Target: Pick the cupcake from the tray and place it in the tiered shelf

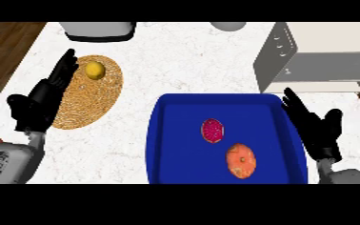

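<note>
My right hand (320, 131) stands at the right rim of the blue tray (169, 148), fingers straight and apart, holding nothing. It is beside the tray wall, not over the contents, which I judge a ready posture ahead of a reach inward. My left hand (42, 100) shows at the view's left edge, fingers straight and up, empty, at the edge of the woven mat (84, 105); it rests there.

Inside the tray lie two items, near each other but apart: a pink-red cupcake (212, 130) near the centre, and an orange round item (240, 160) below and to its right. The cupcake is untouched.

The grey tiered shelf (281, 59) stands beyond the tray's far right corner, on my right hand's side, which suits that hand for the transfer. A yellow fruit (95, 69) sits on the mat, well apart from the work.
</note>
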`<action>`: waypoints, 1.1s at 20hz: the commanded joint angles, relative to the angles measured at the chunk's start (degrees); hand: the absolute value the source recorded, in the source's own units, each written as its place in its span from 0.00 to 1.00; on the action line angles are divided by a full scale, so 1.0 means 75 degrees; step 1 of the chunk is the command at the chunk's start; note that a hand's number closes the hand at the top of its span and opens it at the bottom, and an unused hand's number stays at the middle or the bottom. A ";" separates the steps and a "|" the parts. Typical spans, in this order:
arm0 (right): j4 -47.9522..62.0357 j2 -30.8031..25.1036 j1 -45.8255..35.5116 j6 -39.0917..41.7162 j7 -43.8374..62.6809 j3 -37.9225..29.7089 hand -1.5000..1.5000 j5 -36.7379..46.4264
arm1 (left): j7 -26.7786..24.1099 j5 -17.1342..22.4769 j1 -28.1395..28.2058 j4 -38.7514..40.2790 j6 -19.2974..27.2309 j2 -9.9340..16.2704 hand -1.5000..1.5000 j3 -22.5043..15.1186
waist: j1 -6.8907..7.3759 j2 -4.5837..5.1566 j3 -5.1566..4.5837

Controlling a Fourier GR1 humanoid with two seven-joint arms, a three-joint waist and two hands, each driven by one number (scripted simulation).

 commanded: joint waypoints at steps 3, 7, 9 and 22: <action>-0.1107 0.0787 0.0003 -0.2436 0.0248 -0.0319 0.00 0.0763 | -0.0387 -0.0376 0.0442 -0.0005 0.0322 -0.0559 0.50 -0.0301 | -0.0204 0.0197 -0.0105; -0.2146 0.2794 -0.0475 -0.3286 -0.0425 -0.1607 0.00 -0.1072 | -0.0004 -0.0059 0.0388 0.0157 0.0274 -0.0708 0.50 -0.0272 | -0.0840 -0.0213 0.0220; -0.0188 0.0178 0.0914 -0.3961 0.0084 -0.0944 1.00 0.1869 | -0.0089 -0.0156 0.0318 0.0055 0.0298 -0.0677 0.50 -0.0293 | -0.0687 0.0478 -0.0338; -0.2607 0.3577 0.3017 -0.8301 -0.2909 0.0813 0.00 0.3035 | -0.0132 -0.0727 0.0564 0.0072 0.0599 -0.1536 0.50 -0.0913 | -0.0192 0.0217 -0.0087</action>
